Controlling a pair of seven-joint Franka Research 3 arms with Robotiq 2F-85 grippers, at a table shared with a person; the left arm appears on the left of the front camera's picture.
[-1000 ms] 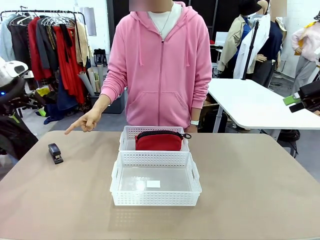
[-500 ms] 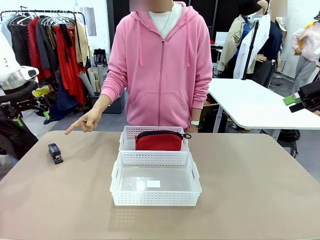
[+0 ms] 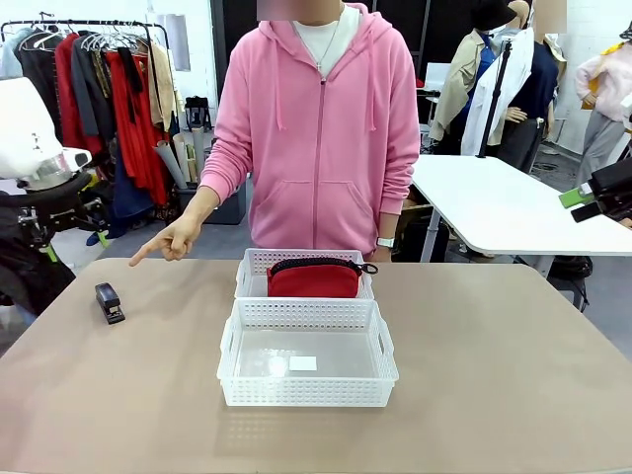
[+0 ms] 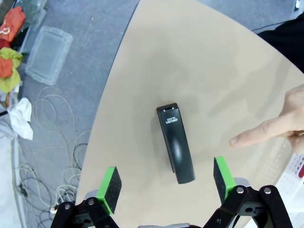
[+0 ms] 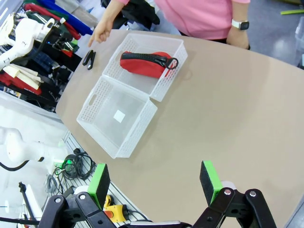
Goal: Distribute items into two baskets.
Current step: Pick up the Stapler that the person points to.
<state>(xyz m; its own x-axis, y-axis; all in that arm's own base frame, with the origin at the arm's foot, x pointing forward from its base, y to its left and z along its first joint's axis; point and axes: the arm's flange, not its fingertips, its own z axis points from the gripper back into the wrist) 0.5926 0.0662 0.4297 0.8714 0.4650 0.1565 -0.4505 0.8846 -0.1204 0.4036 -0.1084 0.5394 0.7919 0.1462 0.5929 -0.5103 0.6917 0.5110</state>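
Stapler (image 4: 175, 144): small, black, glossy, lying flat on the matte tan table (image 3: 494, 375), left of two white lattice baskets. Far basket (image 3: 249, 275) holds the red fabric pouch (image 3: 314, 279); near basket (image 3: 306, 391) bears a white label (image 3: 303, 363). Left gripper (image 4: 166, 179): jaws spread wide, hovering above the stapler. Right gripper (image 5: 154, 182): raised, wide apart, holding nothing. Person's hand (image 3: 170, 240): forefinger pointing toward the stapler.

1. The front view sits at the middle of the desk's (image 3: 494, 395) near edge and faces across to the person (image 3: 321, 148) at the far edge, at middling distance.
2. The left wrist view hangs close over the far left corner. It looks steeply down past the left arm's fingers (image 4: 110, 183) onto the stapler (image 4: 175, 144) and the pointing hand (image 4: 280, 128).
3. The right wrist view looks down at a slant from high and well off the right edge, past the right arm's fingers (image 5: 209, 180).
4. All three views share the stapler and the pointing hand. The front and right wrist views also share the labelled basket (image 5: 140, 128) and the other basket (image 5: 168, 78).
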